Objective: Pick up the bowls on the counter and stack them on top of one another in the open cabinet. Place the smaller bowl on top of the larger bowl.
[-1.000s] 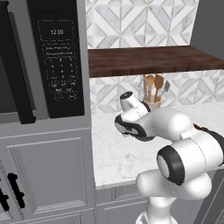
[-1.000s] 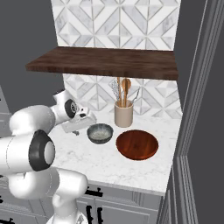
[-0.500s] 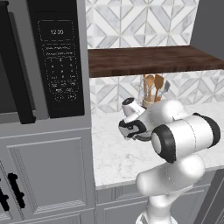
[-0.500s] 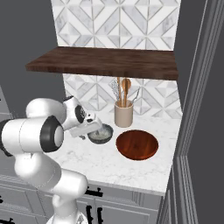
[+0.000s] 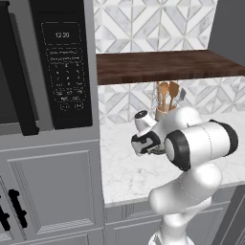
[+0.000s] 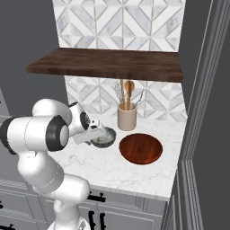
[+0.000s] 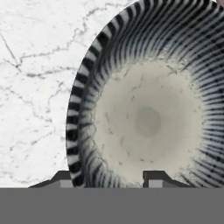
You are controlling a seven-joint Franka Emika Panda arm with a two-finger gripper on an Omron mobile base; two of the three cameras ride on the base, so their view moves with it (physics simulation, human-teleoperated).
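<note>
The white arm folds low over the marble bench (image 6: 134, 173), its pincer (image 7: 109, 177) spread apart, one tip outside and one inside the rim of the small dark grey bowl with a pale speckled inside (image 7: 148, 118). The wide reddish-brown bowl (image 6: 140, 148) lies just beyond.

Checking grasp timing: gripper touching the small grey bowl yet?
Cannot tell. In the hand view the gripper straddles the small grey bowl's rim, one finger outside, one inside, but contact isn't plain.
</note>
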